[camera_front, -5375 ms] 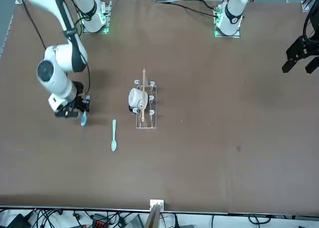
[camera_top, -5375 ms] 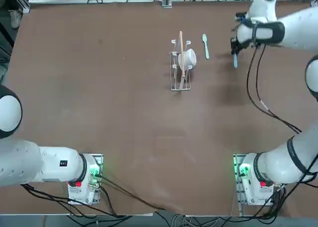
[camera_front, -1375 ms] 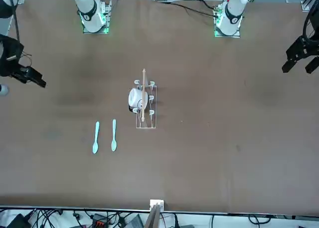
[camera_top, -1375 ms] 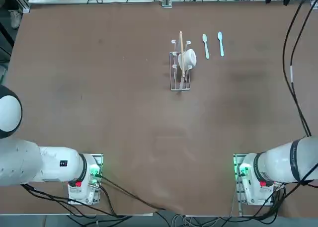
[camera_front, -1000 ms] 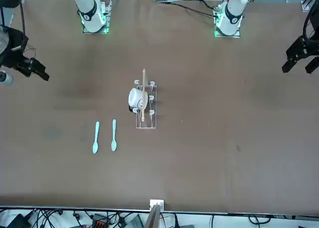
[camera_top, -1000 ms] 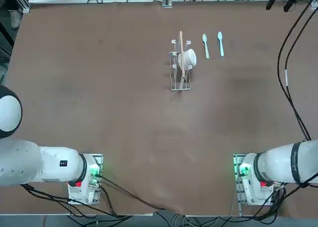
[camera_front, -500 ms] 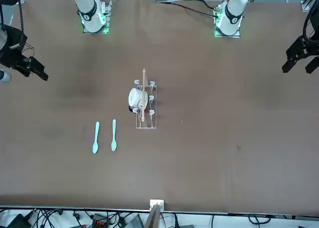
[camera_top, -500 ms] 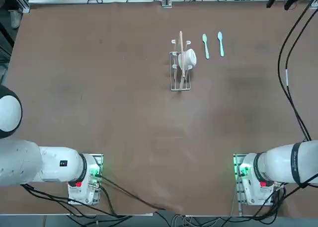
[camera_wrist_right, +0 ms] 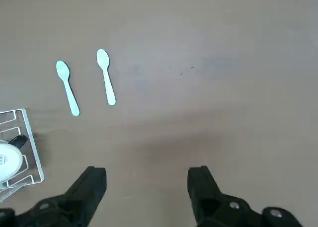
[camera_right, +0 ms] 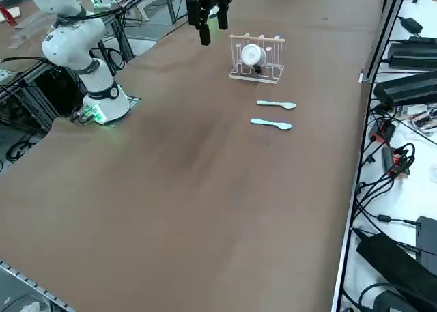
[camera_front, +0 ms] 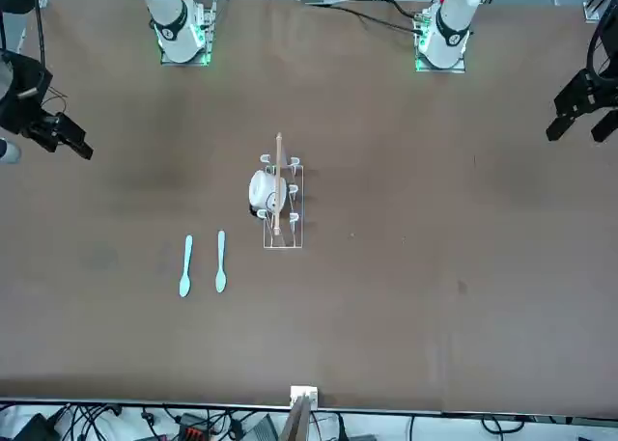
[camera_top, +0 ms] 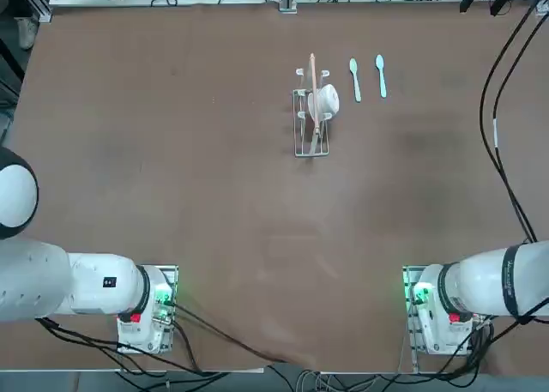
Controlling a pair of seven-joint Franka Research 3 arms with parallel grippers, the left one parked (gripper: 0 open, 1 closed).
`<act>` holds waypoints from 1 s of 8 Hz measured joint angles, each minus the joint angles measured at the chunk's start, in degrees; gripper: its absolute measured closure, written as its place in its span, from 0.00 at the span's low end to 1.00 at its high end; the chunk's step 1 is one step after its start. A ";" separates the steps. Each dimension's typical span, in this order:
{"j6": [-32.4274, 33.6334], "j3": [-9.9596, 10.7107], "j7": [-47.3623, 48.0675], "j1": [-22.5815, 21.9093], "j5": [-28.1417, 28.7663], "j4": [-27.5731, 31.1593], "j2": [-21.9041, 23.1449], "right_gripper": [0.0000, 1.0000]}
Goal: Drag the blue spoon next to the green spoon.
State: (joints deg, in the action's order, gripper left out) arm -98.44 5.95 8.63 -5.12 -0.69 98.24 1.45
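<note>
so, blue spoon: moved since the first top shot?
Yes. The blue spoon now lies flat beside the green spoon; it has shifted toward the wire rack, a fixed reference, and away from the robot's bases.

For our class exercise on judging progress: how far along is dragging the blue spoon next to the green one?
Done: the blue spoon lies beside the green spoon, a small gap between.
In hand: nothing; the right gripper is open.
Left: apparently nothing.

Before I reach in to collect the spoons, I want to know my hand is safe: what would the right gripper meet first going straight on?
Probably bare tabletop, between the right gripper's open fingers; the gripper is high above it.
</note>
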 joint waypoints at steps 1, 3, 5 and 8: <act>0.00 0.00 0.00 0.00 0.00 -0.17 -0.12 0.00; 0.00 0.00 -0.01 0.00 0.00 -0.19 -0.31 0.00; 0.00 0.00 -0.02 0.00 0.00 -0.19 -0.46 0.00; 0.00 0.00 -0.02 0.00 0.00 -0.19 -0.46 0.00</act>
State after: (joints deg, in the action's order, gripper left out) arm -98.44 5.95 8.61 -5.12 -0.70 98.05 0.99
